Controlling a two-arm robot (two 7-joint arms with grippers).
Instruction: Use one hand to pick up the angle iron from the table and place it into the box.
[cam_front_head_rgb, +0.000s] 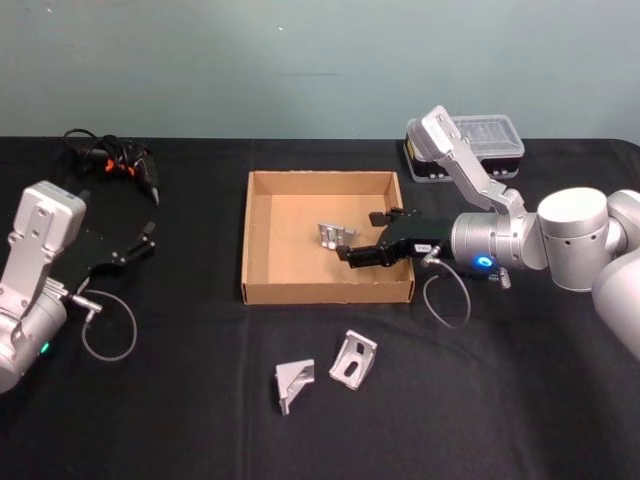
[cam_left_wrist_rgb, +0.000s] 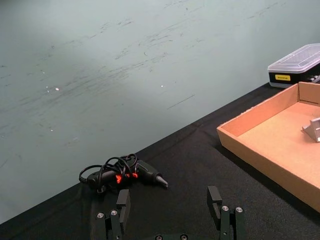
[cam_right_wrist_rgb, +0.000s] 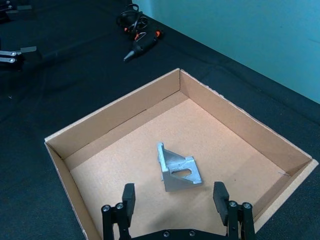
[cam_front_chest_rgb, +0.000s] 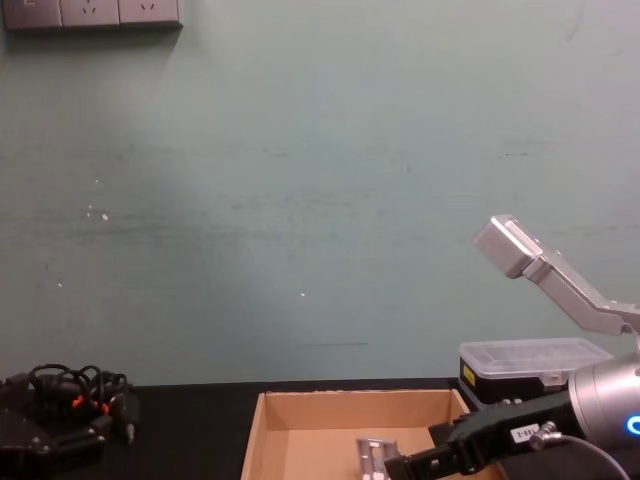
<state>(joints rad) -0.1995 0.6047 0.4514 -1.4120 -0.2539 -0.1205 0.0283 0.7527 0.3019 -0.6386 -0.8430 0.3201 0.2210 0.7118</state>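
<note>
A grey metal angle iron (cam_front_head_rgb: 335, 237), bent in an L with one slotted face, lies on the plain brown floor of the shallow cardboard box (cam_front_head_rgb: 325, 292), in the middle of the head view. My right gripper (cam_front_head_rgb: 360, 237) hangs just beside it, its black fingers spread wide and holding nothing. A second bracket (cam_front_head_rgb: 354, 359) and a third bracket (cam_front_head_rgb: 295, 384) lie on the matte black table (cam_front_head_rgb: 520, 400), below the box. My left gripper (cam_front_head_rgb: 148, 240) rests at the left edge, its fingers also apart.
</note>
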